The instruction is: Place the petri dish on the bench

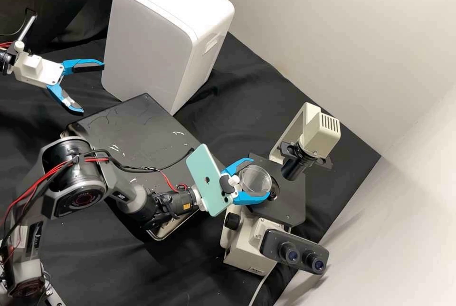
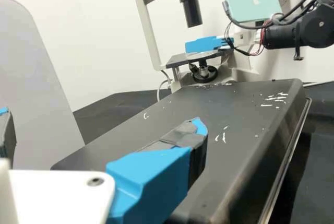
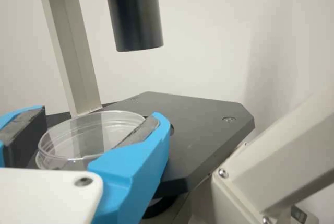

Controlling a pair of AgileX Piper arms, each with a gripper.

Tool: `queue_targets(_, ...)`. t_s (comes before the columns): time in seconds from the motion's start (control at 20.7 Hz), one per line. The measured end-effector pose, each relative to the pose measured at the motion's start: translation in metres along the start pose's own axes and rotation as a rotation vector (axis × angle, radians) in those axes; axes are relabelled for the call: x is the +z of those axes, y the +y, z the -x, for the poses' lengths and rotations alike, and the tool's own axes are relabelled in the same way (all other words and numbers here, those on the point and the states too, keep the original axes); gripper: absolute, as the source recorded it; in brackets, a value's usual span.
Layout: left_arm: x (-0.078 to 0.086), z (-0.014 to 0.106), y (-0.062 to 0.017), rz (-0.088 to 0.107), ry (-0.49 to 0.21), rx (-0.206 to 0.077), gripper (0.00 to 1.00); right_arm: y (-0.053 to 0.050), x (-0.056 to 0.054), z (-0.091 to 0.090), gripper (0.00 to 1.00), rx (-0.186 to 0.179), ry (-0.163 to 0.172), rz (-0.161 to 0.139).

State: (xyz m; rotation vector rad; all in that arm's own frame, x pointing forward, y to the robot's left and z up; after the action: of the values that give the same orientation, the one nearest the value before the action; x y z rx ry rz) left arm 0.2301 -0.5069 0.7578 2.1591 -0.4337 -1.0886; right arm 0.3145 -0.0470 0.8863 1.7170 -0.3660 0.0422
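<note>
1. Forearm of the right arm (image 1: 142, 196) stretches low and level toward the microscope (image 1: 259, 242), bringing the right gripper (image 1: 256, 178) over the microscope's black stage (image 1: 287, 196).
2. Its blue fingers (image 3: 138, 153) clasp the petri dish (image 3: 86, 135) from both sides; the dish sits at stage level, below the microscope's dark tube (image 3: 133, 10).
3. Left gripper (image 1: 90, 86) hangs well apart from the microscope, beyond the black tray (image 1: 137, 125), fingers spread wide, holding nothing.
</note>
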Motion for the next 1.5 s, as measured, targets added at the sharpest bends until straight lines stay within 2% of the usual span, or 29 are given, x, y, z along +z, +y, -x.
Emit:
queue_targets(0.19, 0.000, 0.000, 0.0000, 0.000, 0.000, 0.000, 1.00, 0.002, -0.004, 0.009, 0.00, 0.005, 0.014, -0.023)
queue_targets(0.34, 0.000, 0.000, 0.0000, 0.000, 0.000, 0.000, 1.00, 0.002, -0.007, 0.014, 0.00, 0.005, 0.022, -0.024)
queue_targets(0.39, 0.000, 0.000, 0.0000, 0.000, 0.000, 0.000, 1.00, 0.002, -0.007, 0.015, 0.00, 0.001, 0.025, -0.020)
queue_targets(0.53, 0.000, 0.000, 0.0000, 0.000, 0.000, 0.000, 1.00, 0.000, -0.010, 0.021, 0.00, -0.009, 0.033, -0.043)
queue_targets(0.63, 0.000, 0.000, 0.0000, 0.000, 0.000, 0.000, 1.00, -0.003, -0.016, 0.026, 0.00, -0.027, 0.051, -0.037)
queue_targets(0.87, 0.000, 0.000, 0.0000, 0.000, 0.000, 0.000, 1.00, -0.008, -0.031, 0.041, 0.00, -0.063, 0.116, -0.022)
queue_targets(0.96, -0.001, 0.000, -0.0015, 0.005, 0.000, -0.004, 1.00, -0.008, -0.038, 0.048, 0.00, -0.059, 0.149, -0.023)
queue_targets(1.06, -0.001, -0.001, -0.0036, 0.012, 0.000, -0.010, 1.00, -0.006, -0.045, 0.054, 0.00, -0.048, 0.198, -0.021)
queue_targets(1.35, -0.001, -0.001, -0.0047, 0.016, 0.000, -0.013, 1.00, -0.006, -0.052, 0.079, 0.00, -0.036, 0.276, -0.018)
queue_targets(1.5, -0.001, -0.001, -0.0052, 0.017, 0.000, -0.015, 1.00, -0.008, -0.056, 0.094, 0.00, -0.046, 0.318, -0.021)
